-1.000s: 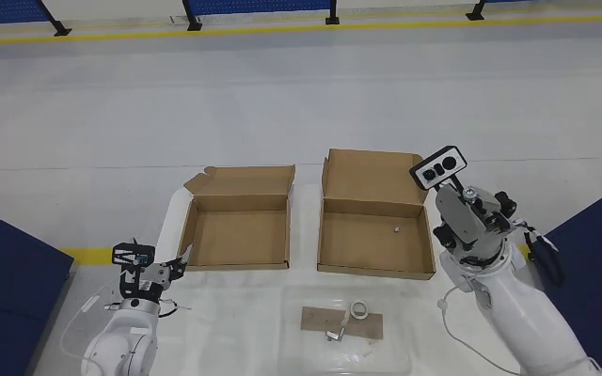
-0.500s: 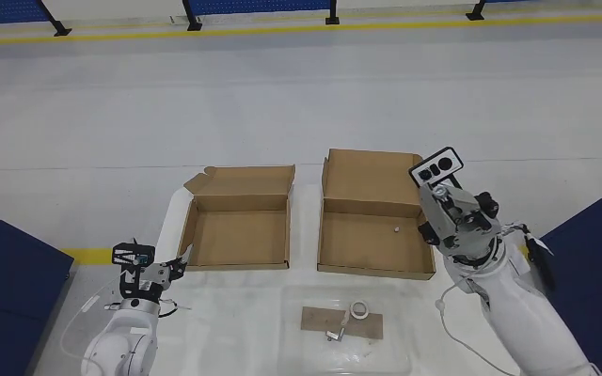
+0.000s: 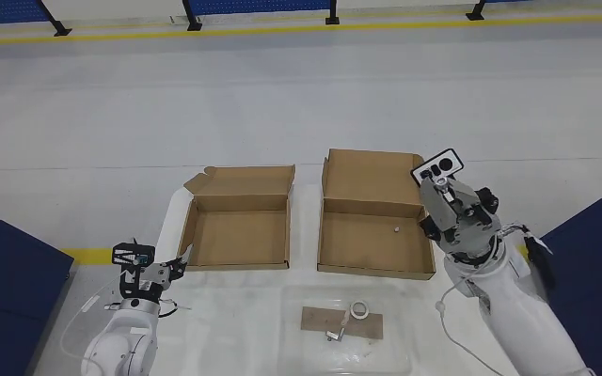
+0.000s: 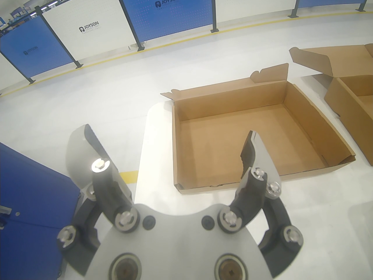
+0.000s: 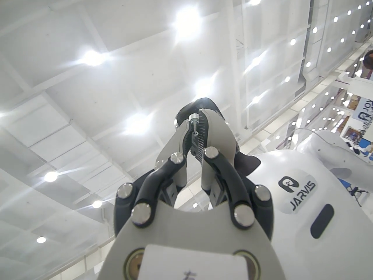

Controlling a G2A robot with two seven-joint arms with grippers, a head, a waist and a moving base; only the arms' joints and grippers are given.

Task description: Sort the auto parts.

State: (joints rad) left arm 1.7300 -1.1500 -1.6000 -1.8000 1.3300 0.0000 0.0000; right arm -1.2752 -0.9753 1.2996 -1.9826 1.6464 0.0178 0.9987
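My left pincer (image 4: 169, 135) is wide open with nothing in it, and it hangs over the left corner of the white bench (image 3: 235, 301). Next to it is the left box (image 3: 235, 238), made of brown card with thin bendy walls and a flat floor. In front, near the middle, is a clear plastic tray (image 3: 395, 352). It holds a flat brown card (image 3: 320, 320), a little white ring (image 3: 358, 308) and a tiny shiny metal bit (image 3: 333, 335). I think these are light and hard, and the ring is best pinched across its rim. The right box (image 3: 362, 240) is the same brown card, and one small white part (image 3: 397, 227) lies on its floor. My right pincer (image 5: 194, 115) is up in the air by that box and points at the ceiling. It is squeezed shut on a little screw (image 5: 194, 125), across the bumpy thread. The screw looks like hard, smooth metal and very light. I think it could slip or roll away, so I should hold it tight and put it down low in a box.
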